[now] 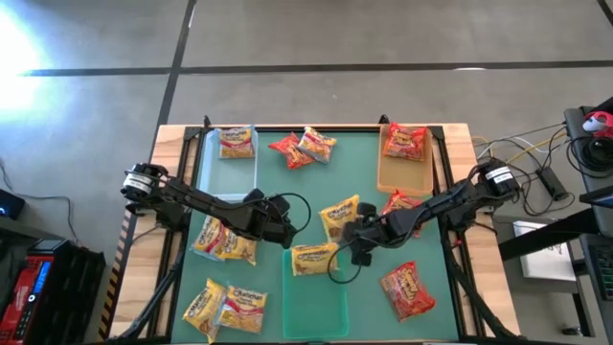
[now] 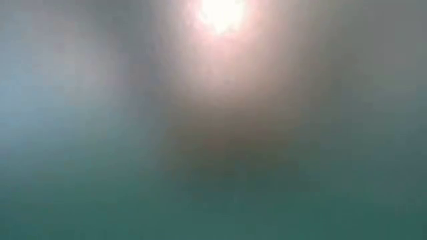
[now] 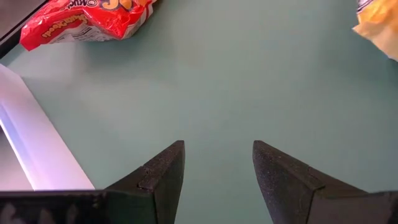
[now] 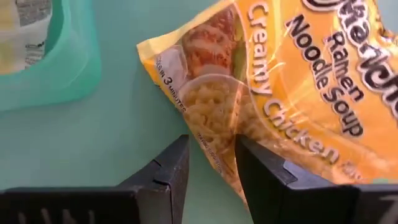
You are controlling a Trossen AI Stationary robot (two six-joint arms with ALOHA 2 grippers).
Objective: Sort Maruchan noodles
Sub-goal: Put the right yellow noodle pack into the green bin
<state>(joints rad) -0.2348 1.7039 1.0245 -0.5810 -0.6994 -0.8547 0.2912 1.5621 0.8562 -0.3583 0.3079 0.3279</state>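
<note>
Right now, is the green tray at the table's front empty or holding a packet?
Holding one: a yellow packet lies across the green tray's far end; the rest is bare.

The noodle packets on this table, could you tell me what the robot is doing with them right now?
It is sorting ramen packets into trays. The right gripper is at mid-table, its fingers closing around the edge of a yellow chicken packet, just beside the green tray, which already holds one yellow packet. The left gripper waits open over bare mat nearby, holding nothing. More packets lie loose around the mat; the clear tray and the tan tray each hold one.
</note>
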